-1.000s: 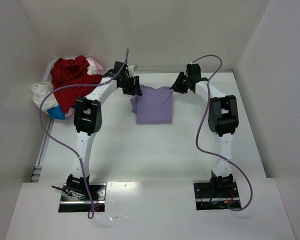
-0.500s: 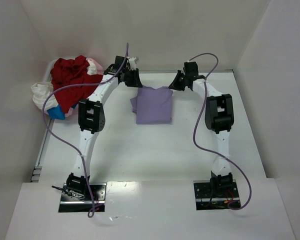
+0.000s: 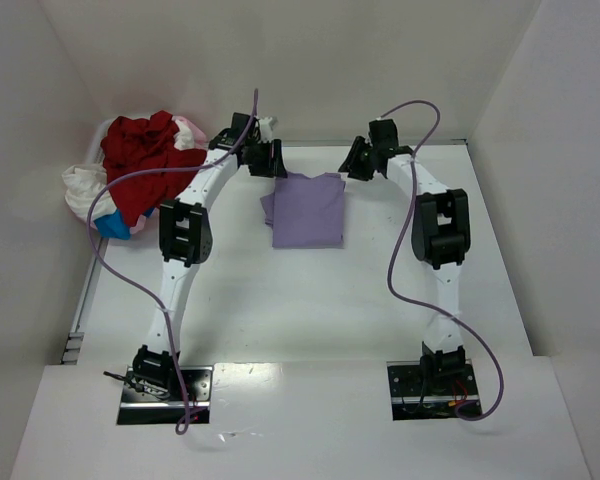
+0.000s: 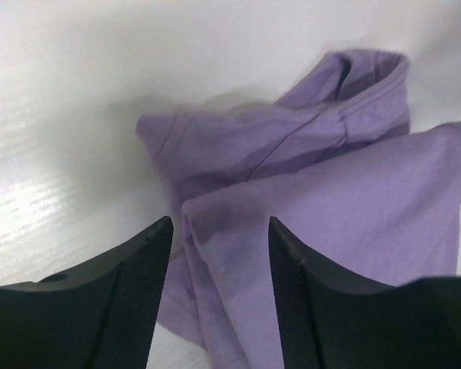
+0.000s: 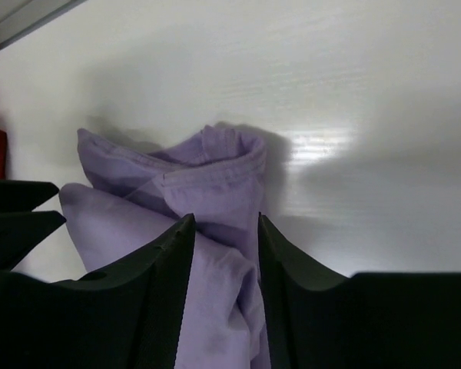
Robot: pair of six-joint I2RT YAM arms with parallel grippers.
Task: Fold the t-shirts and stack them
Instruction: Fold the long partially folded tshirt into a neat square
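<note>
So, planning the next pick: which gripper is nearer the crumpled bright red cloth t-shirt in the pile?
Left. The left gripper is at the folded lavender t-shirt's far left corner, just right of the red t-shirt; the right gripper is at the opposite corner, farther off.

top: high, from the near side, looking down on lavender t-shirt (image 3: pixel 307 208) | left wrist: close, at its far-left corner | right wrist: close, far-right corner | shared: shirt's far edge
</note>
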